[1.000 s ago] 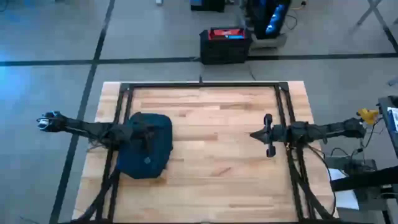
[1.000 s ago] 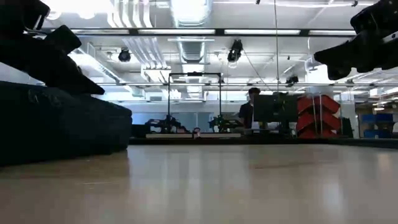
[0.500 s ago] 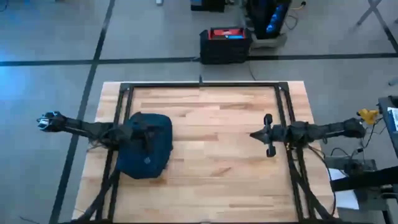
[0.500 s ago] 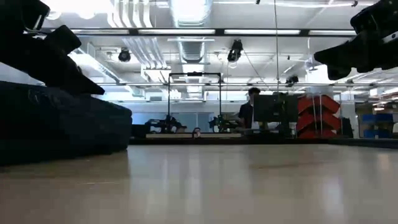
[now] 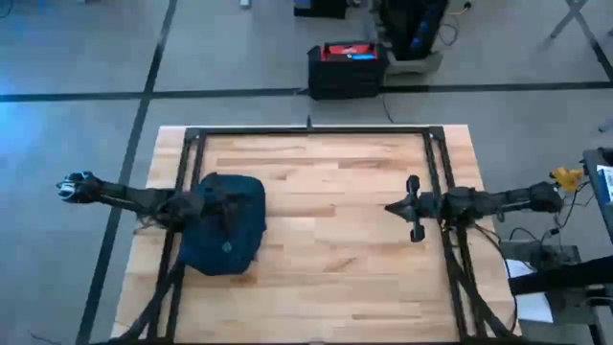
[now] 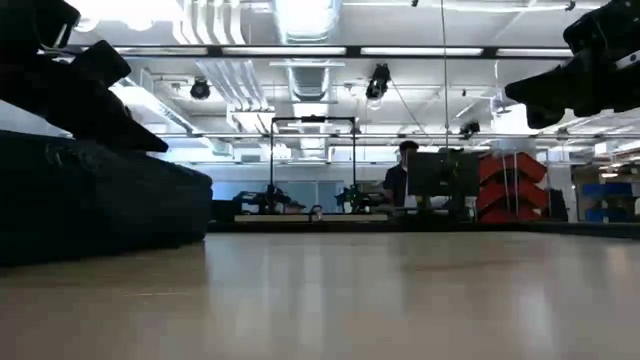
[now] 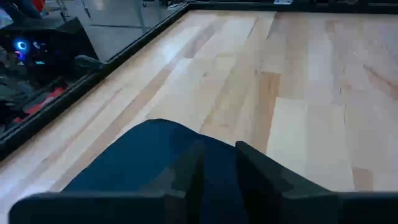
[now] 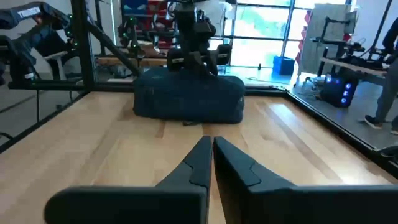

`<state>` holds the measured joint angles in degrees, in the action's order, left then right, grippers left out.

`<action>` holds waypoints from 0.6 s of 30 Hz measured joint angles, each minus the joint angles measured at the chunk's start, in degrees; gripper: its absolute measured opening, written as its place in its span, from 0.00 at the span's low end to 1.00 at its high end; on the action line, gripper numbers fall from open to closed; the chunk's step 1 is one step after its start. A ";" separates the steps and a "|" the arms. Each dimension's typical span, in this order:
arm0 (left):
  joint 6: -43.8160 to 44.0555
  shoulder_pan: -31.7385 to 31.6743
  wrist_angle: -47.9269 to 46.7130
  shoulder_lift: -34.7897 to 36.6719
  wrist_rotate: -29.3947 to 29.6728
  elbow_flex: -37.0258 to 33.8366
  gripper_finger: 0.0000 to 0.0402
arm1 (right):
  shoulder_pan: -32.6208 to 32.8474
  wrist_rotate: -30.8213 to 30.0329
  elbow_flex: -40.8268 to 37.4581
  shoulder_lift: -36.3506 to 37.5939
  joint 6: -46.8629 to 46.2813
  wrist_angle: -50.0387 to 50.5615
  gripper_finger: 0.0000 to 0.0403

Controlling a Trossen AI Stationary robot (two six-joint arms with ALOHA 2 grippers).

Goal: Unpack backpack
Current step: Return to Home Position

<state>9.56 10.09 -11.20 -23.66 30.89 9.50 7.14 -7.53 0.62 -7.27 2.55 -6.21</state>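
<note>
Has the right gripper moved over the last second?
No. In the high view the right gripper stays just left of the frame's right rail, same as before.
</note>
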 joint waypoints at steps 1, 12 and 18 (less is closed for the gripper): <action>0.00 0.00 0.00 0.00 0.00 0.00 0.19 | 0.00 0.00 0.00 0.00 0.00 0.01 0.01; -0.02 0.00 0.01 0.00 0.00 0.00 0.19 | 0.00 -0.01 0.00 0.00 0.00 0.01 0.01; -0.01 0.00 0.02 0.00 0.00 0.00 0.19 | 0.00 0.00 0.00 0.00 0.00 0.00 0.01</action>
<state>9.55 10.09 -11.18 -23.66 30.89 9.50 7.14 -7.53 0.62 -7.27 2.55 -6.21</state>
